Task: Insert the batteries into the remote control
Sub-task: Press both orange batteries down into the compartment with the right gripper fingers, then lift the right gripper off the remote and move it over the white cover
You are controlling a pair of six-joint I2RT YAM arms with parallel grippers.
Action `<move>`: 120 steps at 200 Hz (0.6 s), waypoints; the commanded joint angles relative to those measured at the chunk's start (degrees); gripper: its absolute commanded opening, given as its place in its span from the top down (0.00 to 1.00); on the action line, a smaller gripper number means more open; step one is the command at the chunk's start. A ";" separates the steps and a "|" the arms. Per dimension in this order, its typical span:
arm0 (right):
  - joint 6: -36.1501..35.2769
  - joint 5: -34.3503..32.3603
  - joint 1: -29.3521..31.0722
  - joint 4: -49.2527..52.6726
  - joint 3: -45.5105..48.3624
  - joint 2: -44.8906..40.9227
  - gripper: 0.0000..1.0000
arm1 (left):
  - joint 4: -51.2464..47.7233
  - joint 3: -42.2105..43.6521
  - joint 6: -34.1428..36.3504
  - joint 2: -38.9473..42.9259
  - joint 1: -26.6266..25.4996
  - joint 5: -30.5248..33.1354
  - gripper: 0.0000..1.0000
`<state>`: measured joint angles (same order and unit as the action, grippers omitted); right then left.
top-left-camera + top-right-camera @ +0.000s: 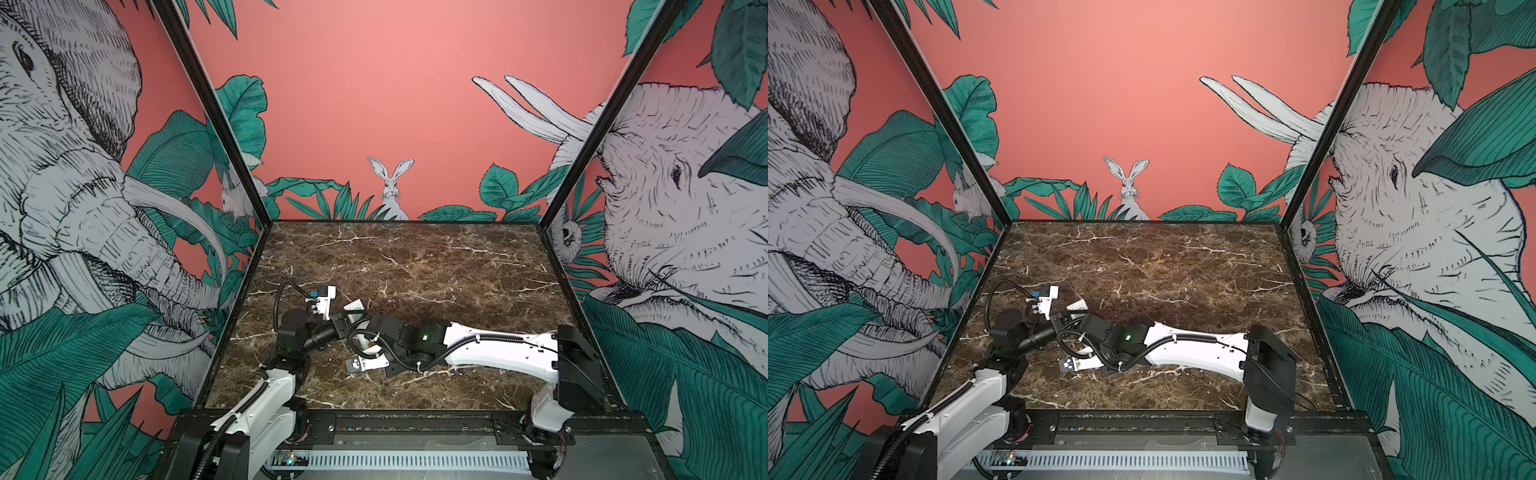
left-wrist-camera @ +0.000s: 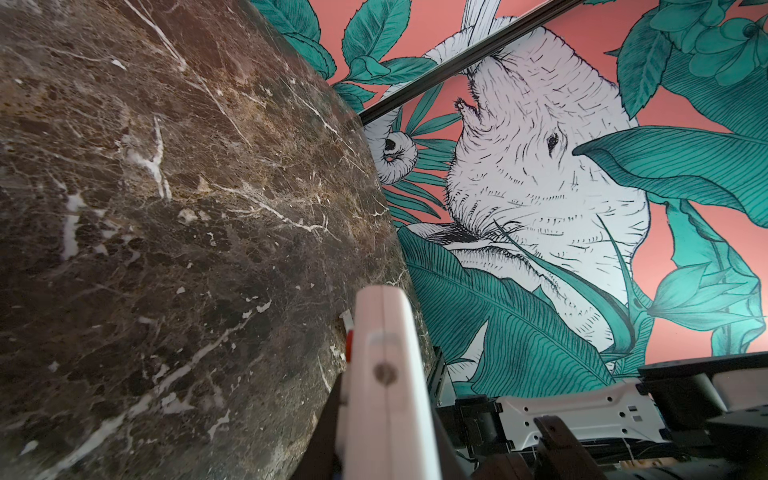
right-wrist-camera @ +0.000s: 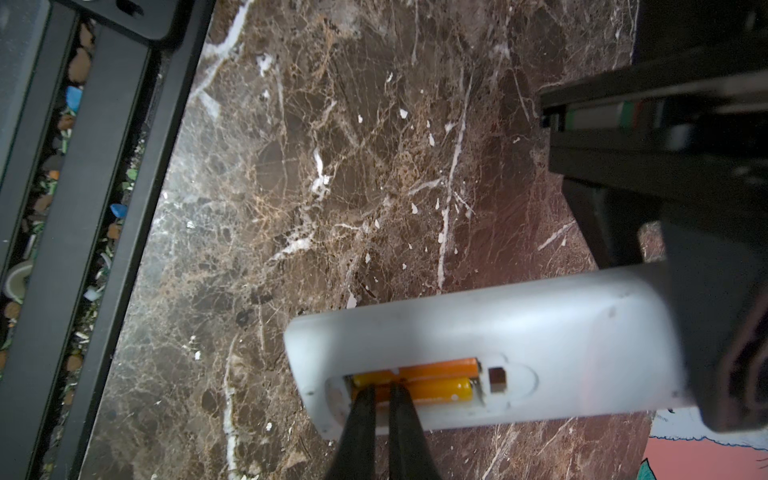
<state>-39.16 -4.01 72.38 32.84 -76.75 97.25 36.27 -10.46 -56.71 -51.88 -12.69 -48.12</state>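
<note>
The long slim white plastic remote control (image 3: pixel 498 332) is held back-side up above the brown veined marble tabletop (image 3: pixel 332 166), toward eight o'clock from the tabletop's middle in both top views. The left gripper (image 3: pixel 706 332) is clamped on the remote's end opposite the bay. Its battery bay stands uncovered, and the two slim orange cylindrical batteries (image 3: pixel 440 368) lie in it side by side. The right gripper (image 3: pixel 384 390) has its thin black tips drawn almost together, holding nothing and pressing down on the batteries at the bay's nine o'clock end in the right wrist view. So loading looks nearly done. What remains is probably a final push, since the tips hide whether that end is fully seated. No cover shows over the bay.
</note>
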 commanded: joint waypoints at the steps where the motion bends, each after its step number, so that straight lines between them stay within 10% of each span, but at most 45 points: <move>1: 0.30 0.27 0.03 -1.98 0.17 -0.13 0.88 | 2.45 -1.50 -2.26 0.61 -0.41 -3.53 1.00; 120: 5.45 0.11 0.04 -3.44 6.20 -10.48 0.76 | 1.46 -1.76 -1.16 0.36 -0.41 -2.86 1.00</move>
<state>-36.38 -3.88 72.38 30.57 -71.40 90.02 36.29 -10.46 -57.41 -52.01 -12.82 -49.71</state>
